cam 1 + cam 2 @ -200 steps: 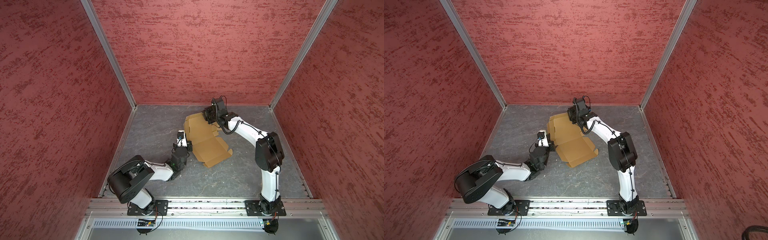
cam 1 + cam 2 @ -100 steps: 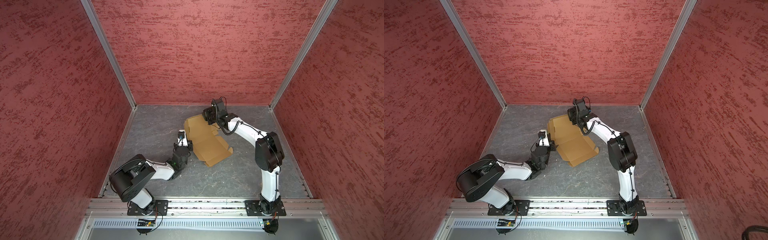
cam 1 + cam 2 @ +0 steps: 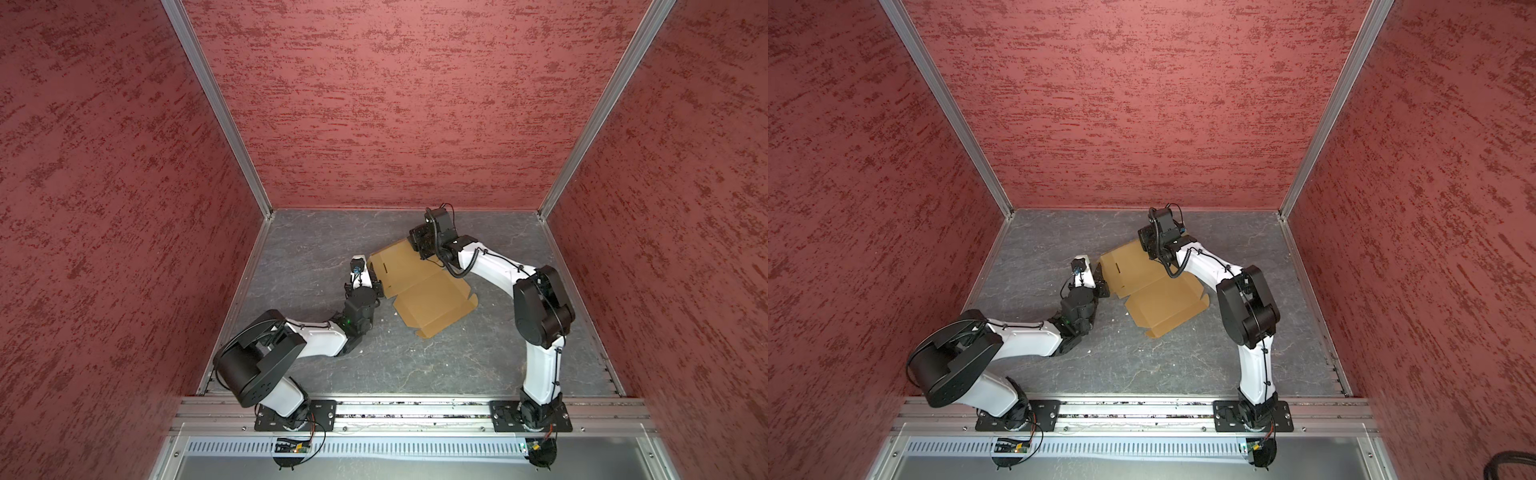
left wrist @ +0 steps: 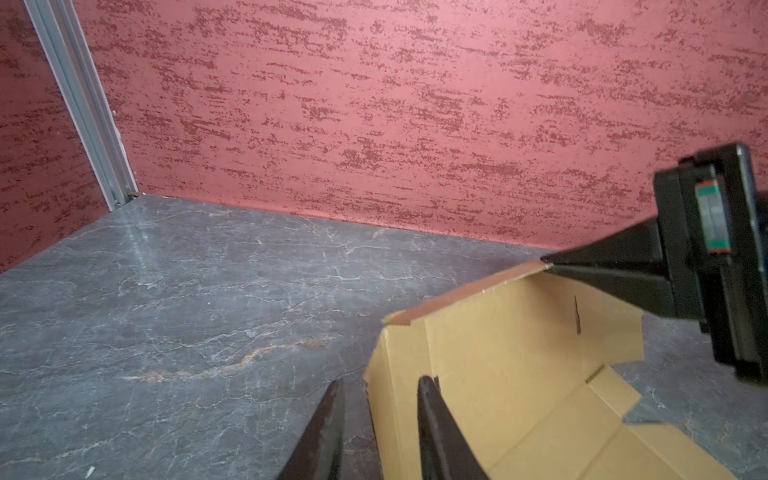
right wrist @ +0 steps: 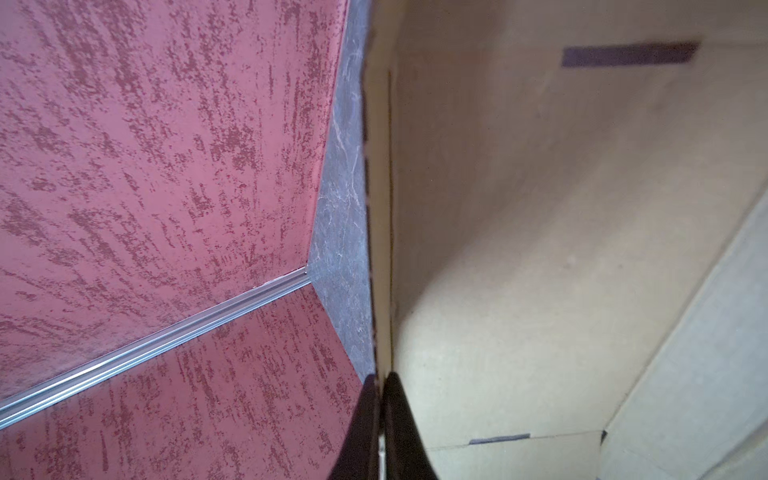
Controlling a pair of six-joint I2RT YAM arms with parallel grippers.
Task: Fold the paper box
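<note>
I can read no text, number, brand or sign in any of my views. The paper box (image 3: 432,301) shows brown faces with a few dark marks. A green-edged strip (image 4: 711,216) on the body of the right tool (image 4: 547,263) is too blurred for me to read.

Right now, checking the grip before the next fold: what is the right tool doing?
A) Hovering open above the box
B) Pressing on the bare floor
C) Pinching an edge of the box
C: in the right wrist view the right tool is shut on a raised edge of the box.
</note>
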